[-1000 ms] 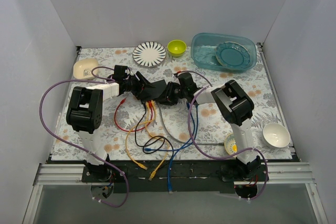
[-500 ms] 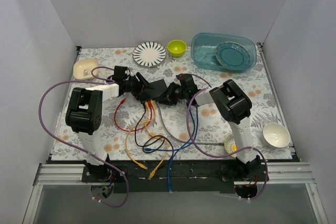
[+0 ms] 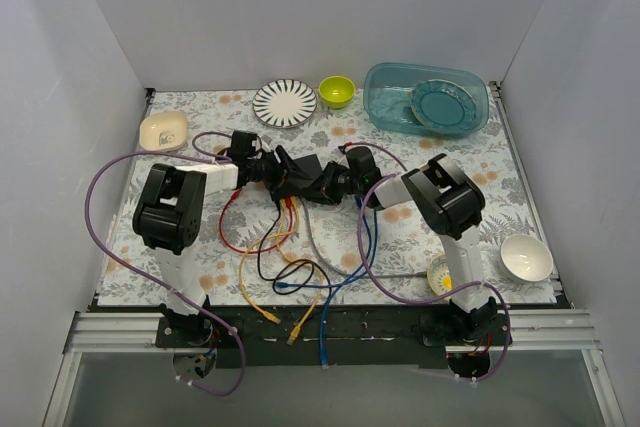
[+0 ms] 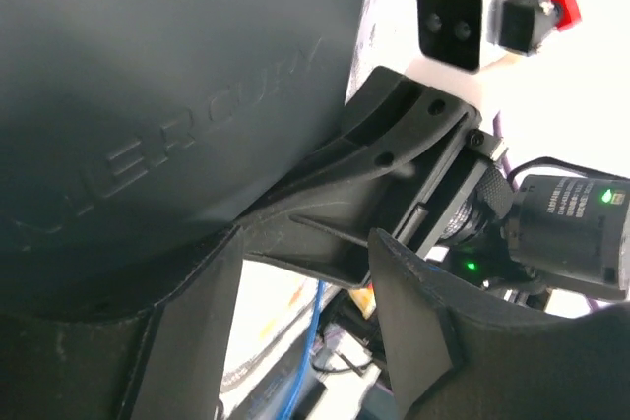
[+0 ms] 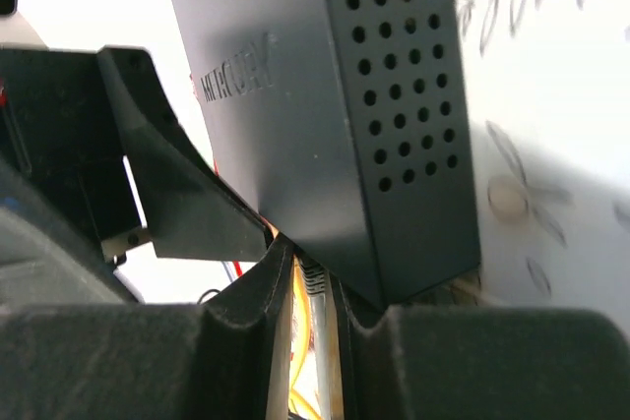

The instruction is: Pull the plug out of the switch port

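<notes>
Matte-black and flat, the rectangular switch box (image 5: 325, 115) sits about midway across the floral-patterned counter (image 3: 505, 182), between my 2 pincers. Its lettered face and a side wall full of round vent holes are turned toward my right wrist camera.

My right pincer (image 5: 311, 292) meets the switch box from the right, at the edge where the cables leave it. Its jaws are narrow, with only a thin slit between them. In that slit sits a small pale plug (image 5: 311, 277), with yellow showing beside it, and the pads close on it. The plug lies right at the lower corner of the box. Whether it is seated in its port is hidden from me.

My left pincer (image 3: 266, 168) is at the left end of the switch box. On its wrist camera its 2 black fingers (image 4: 167, 341) stand apart, and the lettered face fills the view above 1 of them. I cannot tell whether they clamp the box or merely lie against it.

From the near edge of the box a tangle of thin cables (image 3: 285, 257) in red, yellow, black, blue and grey spreads over the counter toward my bases.

Along the far edge stand a black-and-white striped plate (image 3: 285, 103), a lime-green bowl (image 3: 336, 91) and a clear teal plastic tub (image 3: 390, 87) holding a teal plate (image 3: 440, 105). A cream dish (image 3: 163, 131) lies far left, and a white bowl (image 3: 526, 257) sits near right.
</notes>
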Robot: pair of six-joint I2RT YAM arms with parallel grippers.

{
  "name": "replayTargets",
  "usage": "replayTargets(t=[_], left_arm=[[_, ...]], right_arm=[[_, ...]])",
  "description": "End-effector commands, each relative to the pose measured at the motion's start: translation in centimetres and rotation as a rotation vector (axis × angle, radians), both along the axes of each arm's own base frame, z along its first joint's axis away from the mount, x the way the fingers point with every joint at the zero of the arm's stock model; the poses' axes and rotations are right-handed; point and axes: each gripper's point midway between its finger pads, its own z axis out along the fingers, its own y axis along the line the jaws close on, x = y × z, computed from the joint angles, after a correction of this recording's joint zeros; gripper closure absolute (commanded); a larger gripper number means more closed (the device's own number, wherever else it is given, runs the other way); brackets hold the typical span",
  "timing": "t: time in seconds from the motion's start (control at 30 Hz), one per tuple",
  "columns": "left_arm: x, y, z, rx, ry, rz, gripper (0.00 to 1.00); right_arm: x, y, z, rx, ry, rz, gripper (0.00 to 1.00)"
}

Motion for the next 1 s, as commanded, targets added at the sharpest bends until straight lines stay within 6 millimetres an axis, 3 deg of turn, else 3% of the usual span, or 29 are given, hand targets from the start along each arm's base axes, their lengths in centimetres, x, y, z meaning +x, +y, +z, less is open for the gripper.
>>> replayTargets(t=[0.0, 0.13, 0.33, 0.4, 0.57, 0.63, 0.67, 0.7, 0.8, 0.83, 0.9, 0.93, 0.97], left_arm=[[-0.4, 0.8, -3.2, 0.101, 0.098, 0.038, 0.46], [0.0, 1.4, -3.6, 0.127, 0.11, 0.075, 0.47], [0.7, 1.8, -3.4, 0.155, 0.102, 0.098, 0.47], [1.1, 2.2, -2.4, 0.149, 0.076, 0.109, 0.46], [2.5, 3.4, 1.9, 0.093, -0.05, 0.147, 0.45], [2.9, 3.3, 4.2, 0.065, -0.104, 0.151, 0.44], [3.0, 3.4, 4.9, 0.053, -0.124, 0.152, 0.43], [3.1, 3.3, 5.9, 0.04, -0.143, 0.157, 0.42], [3.6, 3.5, 7.6, 0.019, -0.19, 0.175, 0.4], [3.9, 3.6, 8.3, 0.016, -0.205, 0.186, 0.4], [4.6, 4.2, 8.5, 0.033, -0.219, 0.22, 0.4], [5.0, 4.6, 8.4, 0.042, -0.217, 0.237, 0.4], [5.3, 5.0, 7.9, 0.054, -0.202, 0.253, 0.4]], right_arm=[[-4.0, -1.9, -3.3, -0.115, 0.063, 0.055, 0.99], [-5.8, -2.9, -3.7, -0.126, 0.072, 0.073, 0.99], [-6.6, -3.7, -3.3, -0.13, 0.057, 0.083, 0.99], [-6.4, -5.5, -3.0, -0.16, 0.048, 0.044, 0.99], [-4.2, -12.8, -2.9, -0.305, -0.022, -0.094, 0.99], [-3.3, -13.8, -1.4, -0.313, -0.075, -0.101, 0.91], [-3.0, -13.9, -0.8, -0.321, -0.102, -0.098, 0.84], [-1.9, -13.6, 0.8, -0.318, -0.17, -0.091, 0.67], [-0.8, -12.3, 3.6, -0.31, -0.249, -0.09, 0.49], [-0.2, -11.0, 5.3, -0.291, -0.295, -0.076, 0.48], [0.1, -9.4, 6.3, -0.289, -0.321, -0.042, 0.46], [0.6, -7.6, 8.0, -0.266, -0.364, -0.019, 0.46], [0.3, -6.6, 7.3, -0.265, -0.348, 0.015, 0.46]])
